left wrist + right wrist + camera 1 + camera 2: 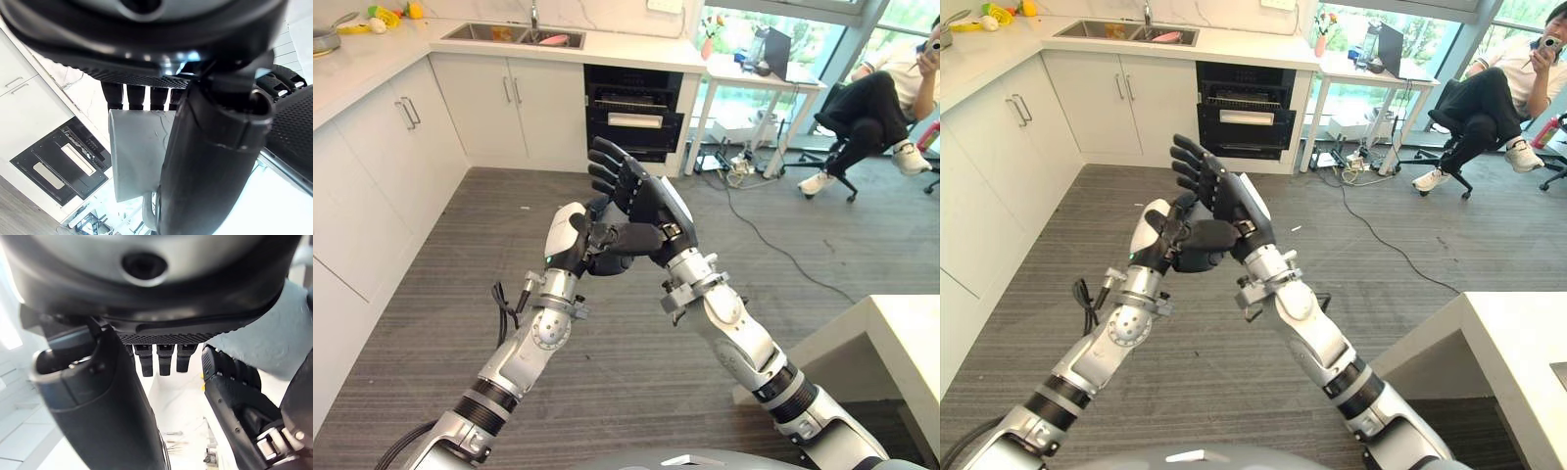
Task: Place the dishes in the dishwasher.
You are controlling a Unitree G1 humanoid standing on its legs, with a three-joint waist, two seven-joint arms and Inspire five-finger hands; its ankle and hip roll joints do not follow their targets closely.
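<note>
The black built-in dishwasher (pixel 631 113) sits with its door open in the white cabinet run, just right of the steel sink (pixel 514 35), with a pink dish (pixel 554 40) lying in the basin. Well in front of the dishwasher, over the grey floor, both robot hands meet in mid-air. The right robot hand (pixel 631 186) has its fingers straight and spread, pressed against the left robot hand (pixel 592 245), whose thumb and fingers are curled around a white mug.

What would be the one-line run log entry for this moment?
left robot hand: closed on a white mug | right robot hand: open, empty, touching left | dishwasher: open, far ahead
</note>
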